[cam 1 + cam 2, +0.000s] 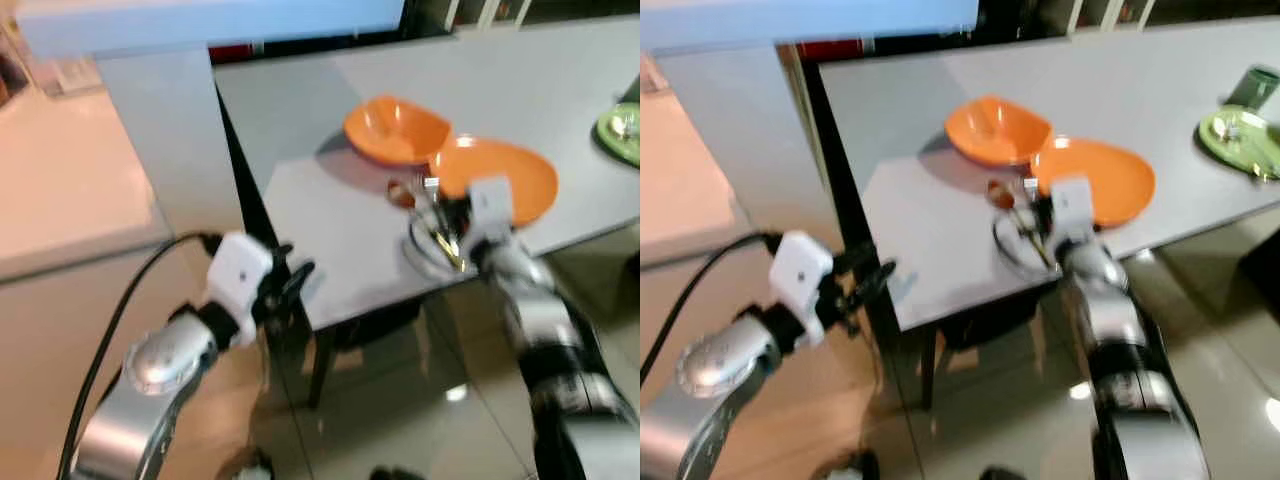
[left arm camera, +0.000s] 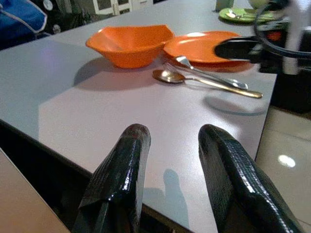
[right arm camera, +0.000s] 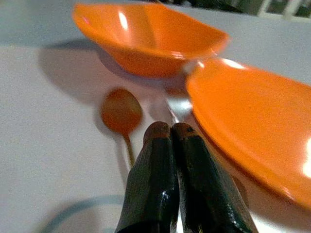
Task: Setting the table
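The right gripper [image 3: 170, 133], fingers pressed together, hovered over the fork [image 3: 120, 112] near the table's [image 2: 97, 116] front edge; the left gripper [image 2: 170, 145] hung parted.

A home dining area. A grey surface [image 1: 330, 230] fills the middle of the frame, laid with an orange bowl [image 1: 395, 128], an orange plate [image 1: 497, 178], a spoon [image 2: 204, 80] and a fork [image 2: 210, 74]; a green plate [image 1: 1240, 140] sits at the right edge. A pale counter [image 1: 70, 190] stands at the left, glossy floor tiles [image 1: 440, 400] run along the bottom, and white cabinet doors [image 2: 116, 5] show at the top.
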You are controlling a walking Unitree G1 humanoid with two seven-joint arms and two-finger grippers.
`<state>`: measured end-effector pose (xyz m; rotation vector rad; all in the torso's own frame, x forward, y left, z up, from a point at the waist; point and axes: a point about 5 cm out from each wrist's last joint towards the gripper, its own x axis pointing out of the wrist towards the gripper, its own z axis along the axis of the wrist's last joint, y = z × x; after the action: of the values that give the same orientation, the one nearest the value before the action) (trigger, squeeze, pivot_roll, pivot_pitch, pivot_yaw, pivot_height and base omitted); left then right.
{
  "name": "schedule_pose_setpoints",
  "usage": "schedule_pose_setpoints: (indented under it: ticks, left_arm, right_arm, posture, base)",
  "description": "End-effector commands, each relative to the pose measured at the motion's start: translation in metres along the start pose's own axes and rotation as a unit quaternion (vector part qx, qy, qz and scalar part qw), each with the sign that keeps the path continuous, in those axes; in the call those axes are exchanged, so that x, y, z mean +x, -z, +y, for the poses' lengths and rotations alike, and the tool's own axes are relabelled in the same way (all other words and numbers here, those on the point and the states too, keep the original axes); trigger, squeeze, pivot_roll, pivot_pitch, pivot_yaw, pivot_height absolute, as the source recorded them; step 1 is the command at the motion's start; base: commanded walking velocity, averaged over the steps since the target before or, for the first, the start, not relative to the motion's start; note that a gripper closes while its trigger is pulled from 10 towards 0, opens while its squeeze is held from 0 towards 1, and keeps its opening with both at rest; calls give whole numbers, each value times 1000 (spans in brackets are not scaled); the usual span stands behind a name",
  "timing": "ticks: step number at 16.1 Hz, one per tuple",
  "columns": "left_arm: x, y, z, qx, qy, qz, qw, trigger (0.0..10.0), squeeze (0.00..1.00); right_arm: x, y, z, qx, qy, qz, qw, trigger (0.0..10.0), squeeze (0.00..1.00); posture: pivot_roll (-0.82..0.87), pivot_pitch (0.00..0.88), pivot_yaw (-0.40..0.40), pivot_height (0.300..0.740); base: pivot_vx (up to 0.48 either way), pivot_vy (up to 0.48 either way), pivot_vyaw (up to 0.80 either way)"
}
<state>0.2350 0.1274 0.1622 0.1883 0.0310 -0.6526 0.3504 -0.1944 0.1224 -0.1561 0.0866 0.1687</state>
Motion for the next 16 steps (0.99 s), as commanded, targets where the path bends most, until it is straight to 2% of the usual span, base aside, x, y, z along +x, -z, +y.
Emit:
schedule_pose_setpoints:
  ticks: [1,3,5,8,11,16]
  left_arm:
    - [-2,-4,-3,1,14,-8,1000,10000,0]
    - [-3,-4,-6,-1,27,-9,1000,10000,0]
    - [-3,-4,-6,-1,28,-9,1000,10000,0]
    - [-5,-4,-5,1,29,-7,1000,10000,0]
    - [-5,-4,-5,1,32,-6,999,10000,0]
    - [-6,-3,-5,2,33,-2,999,10000,0]
  right_arm:
    - [-9,-4,-8,-16,14,-1,1000,0,0]
    - [-28,4,-5,-26,15,15,999,0,0]
    - [-37,8,-2,-22,12,23,999,0,0]
    - [-53,20,9,-7,3,64,998,0,0]
    - [-58,26,10,0,12,90,996,0,0]
    - [-57,22,10,13,21,93,995,0,0]
  posture:
    - [55,86,-13,740]
    - [52,83,-12,740]
    - [52,83,-12,740]
    - [54,79,-10,740]
    - [55,80,-9,740]
    - [59,81,-7,740]
  base:
    - [0,0,0]
    - [0,0,0]
    - [0,0,0]
    - [0,0,0]
    - [0,0,0]
    - [0,0,0]
